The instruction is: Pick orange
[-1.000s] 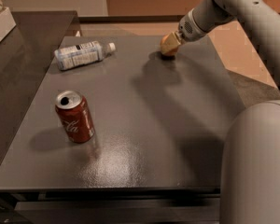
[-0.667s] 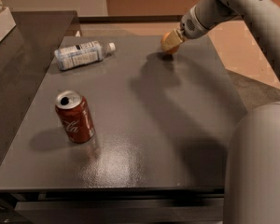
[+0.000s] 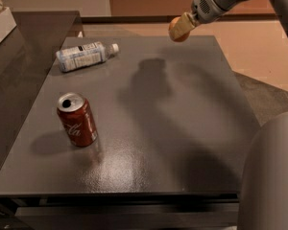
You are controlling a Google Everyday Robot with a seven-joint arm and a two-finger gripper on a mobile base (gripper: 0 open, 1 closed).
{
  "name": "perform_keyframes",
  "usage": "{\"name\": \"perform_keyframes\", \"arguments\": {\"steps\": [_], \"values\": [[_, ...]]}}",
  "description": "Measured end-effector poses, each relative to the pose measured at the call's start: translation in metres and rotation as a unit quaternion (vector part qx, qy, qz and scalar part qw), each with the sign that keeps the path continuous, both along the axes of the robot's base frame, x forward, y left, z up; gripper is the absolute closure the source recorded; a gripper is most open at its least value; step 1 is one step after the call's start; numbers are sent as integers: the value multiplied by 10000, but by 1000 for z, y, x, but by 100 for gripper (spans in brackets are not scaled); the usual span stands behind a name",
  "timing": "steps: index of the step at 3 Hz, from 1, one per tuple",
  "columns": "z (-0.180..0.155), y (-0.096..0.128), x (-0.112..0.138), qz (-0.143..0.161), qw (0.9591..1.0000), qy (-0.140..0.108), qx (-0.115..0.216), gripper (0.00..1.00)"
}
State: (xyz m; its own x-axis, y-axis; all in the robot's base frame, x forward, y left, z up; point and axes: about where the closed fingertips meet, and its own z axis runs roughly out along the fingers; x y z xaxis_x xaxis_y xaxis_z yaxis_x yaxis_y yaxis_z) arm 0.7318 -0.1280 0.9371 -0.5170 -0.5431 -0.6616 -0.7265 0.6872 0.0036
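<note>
Camera view: the gripper [image 3: 182,27] clamps the round, matte orange [image 3: 176,34] above a smooth grey table [image 3: 192,128], far from a shiny red can [image 3: 78,120].

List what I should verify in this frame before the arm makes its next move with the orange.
1. Orange held: ok. The gripper is shut on the orange, above the table's far edge.
2. Orange off the surface: ok. Its shadow lies apart from it on the tabletop.
3. Grip secure: cannot tell. One finger covers part of the fruit.
4. Soda can out of the way: ok. It stands upright at the front left, far from the gripper.
5. Bottle out of the way: ok. It lies on its side at the far left, apart from the gripper.
</note>
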Motion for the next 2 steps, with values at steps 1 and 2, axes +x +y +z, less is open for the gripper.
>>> {"name": "perform_keyframes", "arguments": {"steps": [1,2], "values": [[54,5,-31,355,9991,-247,-24,100],[54,5,-31,356,9991,-246,-24,100]]}}
